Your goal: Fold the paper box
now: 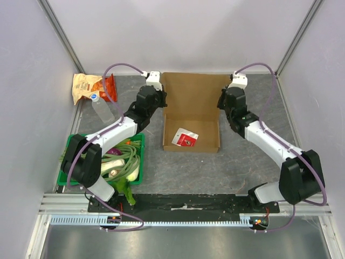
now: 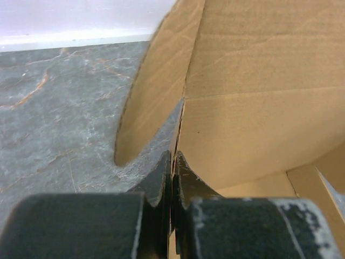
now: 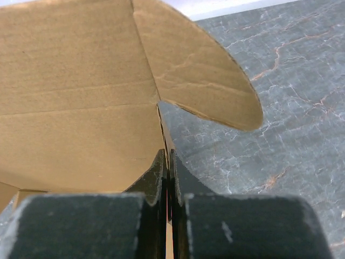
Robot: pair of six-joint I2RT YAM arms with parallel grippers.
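The brown cardboard paper box (image 1: 191, 108) lies open in the middle of the table, its lid panel raised toward the back wall. My left gripper (image 1: 161, 102) is shut on the box's left side wall; in the left wrist view its fingertips (image 2: 172, 162) pinch the wall's thin edge (image 2: 181, 121), with a rounded flap (image 2: 156, 81) beyond. My right gripper (image 1: 221, 102) is shut on the right side wall; in the right wrist view its fingertips (image 3: 167, 161) pinch the wall edge (image 3: 161, 121), with a rounded flap (image 3: 210, 81) to the right. A small red-and-white card (image 1: 184, 138) lies inside the box.
A green crate (image 1: 73, 145) with vegetables stands at front left under my left arm. An orange-and-tan snack bag (image 1: 89, 86) and a clear bottle (image 1: 102, 108) lie at back left. Walls close in on the left, right and back.
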